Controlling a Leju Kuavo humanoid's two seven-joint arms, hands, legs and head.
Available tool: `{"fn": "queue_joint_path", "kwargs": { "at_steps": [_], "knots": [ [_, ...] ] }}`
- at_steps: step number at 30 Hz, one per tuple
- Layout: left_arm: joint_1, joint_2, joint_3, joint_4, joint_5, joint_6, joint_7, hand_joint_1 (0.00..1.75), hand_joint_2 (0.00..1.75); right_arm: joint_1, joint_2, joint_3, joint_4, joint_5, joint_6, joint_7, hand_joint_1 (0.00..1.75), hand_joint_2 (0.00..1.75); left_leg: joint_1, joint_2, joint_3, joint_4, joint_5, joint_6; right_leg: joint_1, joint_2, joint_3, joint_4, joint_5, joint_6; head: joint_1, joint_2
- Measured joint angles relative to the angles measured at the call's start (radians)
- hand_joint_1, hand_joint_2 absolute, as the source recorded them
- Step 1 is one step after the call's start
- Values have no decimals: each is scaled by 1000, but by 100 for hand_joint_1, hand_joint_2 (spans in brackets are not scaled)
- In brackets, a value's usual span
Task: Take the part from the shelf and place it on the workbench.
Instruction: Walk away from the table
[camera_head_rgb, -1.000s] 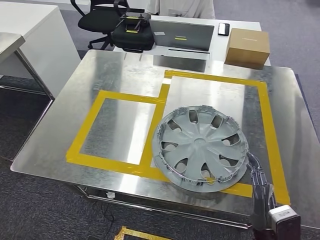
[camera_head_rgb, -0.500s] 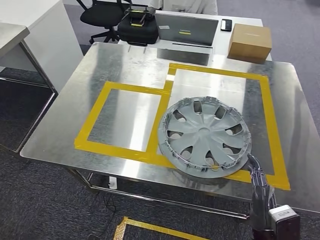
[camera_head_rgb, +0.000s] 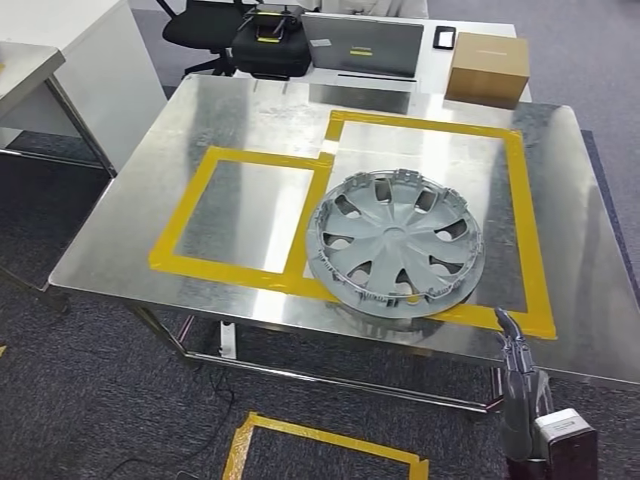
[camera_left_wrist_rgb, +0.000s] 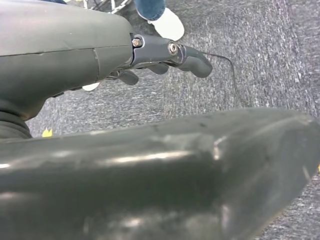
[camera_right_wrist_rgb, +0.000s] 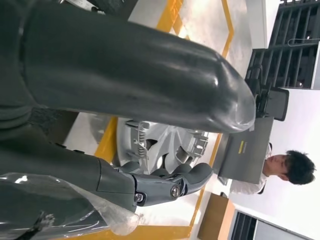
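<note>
The part, a grey wheel cover (camera_head_rgb: 396, 243), lies flat on the steel workbench (camera_head_rgb: 226, 110). It sits in the right yellow-taped rectangle, its near rim over the front tape line. My right hand (camera_head_rgb: 521, 385) hangs just off the bench's near right edge, apart from the cover and holding nothing. In the right wrist view its thumb (camera_right_wrist_rgb: 132, 75) and fingers (camera_right_wrist_rgb: 166, 182) are spread, with the wheel cover (camera_right_wrist_rgb: 166, 145) beyond them. My left hand (camera_left_wrist_rgb: 75, 60) hangs over grey carpet, fingers (camera_left_wrist_rgb: 170, 52) straight, holding nothing.
Behind the bench a second table carries a laptop (camera_head_rgb: 362, 45), a cardboard box (camera_head_rgb: 487, 68), a black bag (camera_head_rgb: 272, 48) and a phone (camera_head_rgb: 444, 37). A white desk (camera_head_rgb: 60, 60) stands at the left. A person (camera_right_wrist_rgb: 286, 170) sits beyond the laptop. Yellow tape (camera_head_rgb: 324, 445) marks the floor.
The whole view has shifted as the camera moved back. My right hand, which touched the wheel cover's rim a second ago, is now clear of it and off the bench edge.
</note>
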Motion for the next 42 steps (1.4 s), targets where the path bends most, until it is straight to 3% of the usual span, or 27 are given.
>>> {"fn": "queue_joint_path", "kwargs": {
  "at_steps": [2,4,6,9,10,11,12,14,16,17,18,20,22,24,25,26,27,29,31,32,35,36,37,39,40,41,42],
  "knots": [
    [-2,0,0,0,-2,0,0,0,0,0,1,0,0,2,0,0,0,0,-4,-1,35,-73,-3,9,1,-1,-12,4,14,10,0,0],
    [-1,-2,0,0,-2,0,0,0,0,0,1,0,0,3,-1,1,0,0,-3,2,22,-81,7,17,0,0,-20,6,23,22,0,0],
    [-1,-3,0,0,-3,0,0,0,0,2,2,-1,0,4,-2,2,0,0,1,6,0,-85,28,32,-2,3,-42,42,-25,32,3,0],
    [-1,-6,0,0,-6,0,1,0,0,2,2,-5,1,5,-4,4,0,0,0,10,-42,-83,61,40,-4,5,-88,209,-161,41,6,0],
    [-1,-7,0,0,-7,0,1,0,0,2,2,-6,2,5,-4,4,0,0,-1,11,-58,-80,72,40,-4,5,-93,260,-178,43,6,0],
    [-1,-7,0,0,-7,0,1,0,0,2,2,-6,3,5,-5,4,0,0,-1,12,-76,-75,83,39,-4,5,-86,287,-169,44,6,0],
    [-1,-7,0,0,-7,0,1,0,0,2,2,-7,4,5,-5,5,0,0,-1,13,-94,-69,92,37,-4,5,-63,281,-142,45,6,0],
    [-2,-7,0,0,-8,0,1,0,0,2,2,-8,5,6,-5,6,0,0,-1,14,-125,-53,107,31,-6,5,30,172,-92,44,6,0],
    [-3,-8,0,0,-9,0,1,0,0,0,2,-9,5,9,-7,7,0,0,-4,13,-145,-35,119,22,-6,6,129,29,-101,38,7,0],
    [-4,-8,0,0,-10,0,2,0,0,0,2,-9,5,10,-8,7,0,0,-6,13,-150,-29,126,18,-4,7,154,-14,-114,33,8,0],
    [-4,-8,0,0,-10,0,2,0,0,0,2,-10,5,11,-9,8,0,0,-7,12,-154,-27,133,13,-3,7,159,-31,-120,27,8,0],
    [-2,-7,0,0,-10,0,2,0,0,2,2,-10,6,12,-10,9,0,0,-5,11,-161,-20,130,4,-4,4,141,-29,-109,11,8,0],
    [1,-7,0,0,-9,0,2,0,0,2,2,-11,6,12,-10,10,0,0,-1,9,-178,35,56,-9,-6,1,118,-28,-88,-4,5,0],
    [1,-8,0,0,-9,0,2,0,0,3,2,-11,6,12,-10,10,0,0,2,8,-198,155,-49,-18,-5,-1,93,-26,-66,-10,2,0],
    [1,-8,0,0,-9,0,2,0,0,3,2,-12,7,12,-10,10,0,0,3,8,-203,213,-77,-21,-4,-2,82,-24,-55,-10,2,0],
    [1,-8,0,0,-9,0,2,0,0,3,2,-12,7,12,-10,10,0,0,4,8,-198,249,-80,-21,-3,-2,69,-20,-45,-10,2,0],
    [1,-8,0,0,-10,0,2,0,0,3,2,-13,8,12,-10,10,0,0,4,8,-179,250,-62,-19,-2,-3,55,-15,-37,-9,2,0],
    [1,-7,0,0,-10,0,2,0,0,4,2,-14,8,13,-11,11,0,0,2,6,-93,148,-5,-8,-1,-2,26,-2,-22,-6,2,0],
    [-1,-6,0,0,-10,1,2,0,0,3,3,-14,8,15,-13,12,0,0,-2,3,1,1,7,7,1,-2,7,8,-10,1,3,0],
    [-2,-6,0,0,-10,2,1,0,0,3,3,-14,8,16,-13,13,0,0,-4,2,25,-45,1,12,1,-3,1,11,-3,6,3,0],
    [-4,-7,0,0,-10,3,1,0,0,2,4,-15,8,18,-13,13,0,0,-6,5,19,-76,8,22,-1,-3,-12,13,11,24,3,0],
    [-5,-7,0,0,-10,3,0,0,0,2,4,-15,8,18,-13,14,0,0,-4,7,9,-78,19,28,-1,-1,-20,26,-8,30,5,0],
    [-5,-8,0,0,-10,3,0,0,0,2,4,-15,9,18,-13,14,0,0,-2,9,-3,-81,31,34,-2,2,-32,55,-46,35,6,0],
    [-6,-8,0,0,-10,3,-1,0,0,0,4,-16,11,18,-13,15,0,0,-2,12,-33,-79,52,41,-5,5,-63,162,-146,42,10,0],
    [-6,-8,0,0,-11,2,-1,0,0,0,5,-16,12,18,-13,16,0,0,-3,13,-49,-76,63,41,-5,5,-73,224,-177,45,10,0],
    [-6,-9,0,0,-11,2,-1,0,0,-1,5,-16,13,18,-12,16,0,0,-4,14,-67,-73,75,41,-5,5,-75,269,-180,47,10,0],
    [-6,-9,0,0,-11,1,-1,0,0,-1,5,-16,15,18,-12,17,0,0,-4,15,-86,-68,86,40,-5,5,-65,289,-160,48,10,0]
  ]
}}
